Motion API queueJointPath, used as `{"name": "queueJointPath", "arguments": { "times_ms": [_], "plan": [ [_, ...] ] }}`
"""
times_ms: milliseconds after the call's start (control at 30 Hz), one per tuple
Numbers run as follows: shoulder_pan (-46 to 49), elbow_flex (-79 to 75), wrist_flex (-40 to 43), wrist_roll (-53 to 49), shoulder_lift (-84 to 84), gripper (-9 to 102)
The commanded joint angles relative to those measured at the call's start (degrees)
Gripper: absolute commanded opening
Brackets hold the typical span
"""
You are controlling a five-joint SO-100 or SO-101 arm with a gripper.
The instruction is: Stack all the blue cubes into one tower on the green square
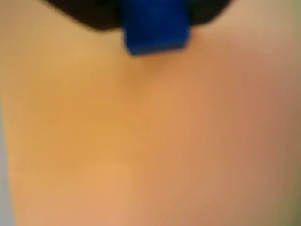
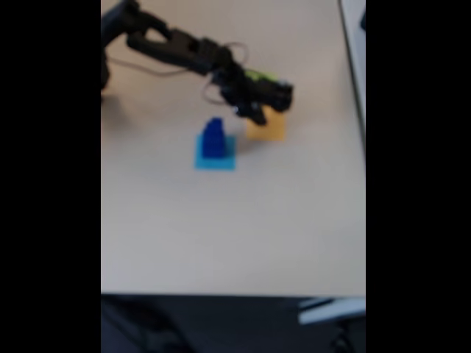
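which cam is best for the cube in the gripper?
Wrist view: the blue cube sits large at the top edge between the dark jaws, over the orange square. In the fixed view the gripper is small and blurred; I cannot make out a held cube there.

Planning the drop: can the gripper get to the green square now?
Probably yes. The gripper, holding a blue cube, hangs over the orange square; the green square lies just beyond, nothing seen between.
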Motion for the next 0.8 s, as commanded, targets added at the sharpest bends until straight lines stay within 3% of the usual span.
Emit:
{"name": "queueJointPath", "arguments": {
  "times_ms": [0,300,767],
  "plan": [
    [0.0,-0.09,-0.88,0.97,0.88,0],
    [-0.26,0.35,-0.88,2.72,0.88,2],
    [-0.97,-2.55,-1.23,-0.88,0.53,19]
  ]
}}
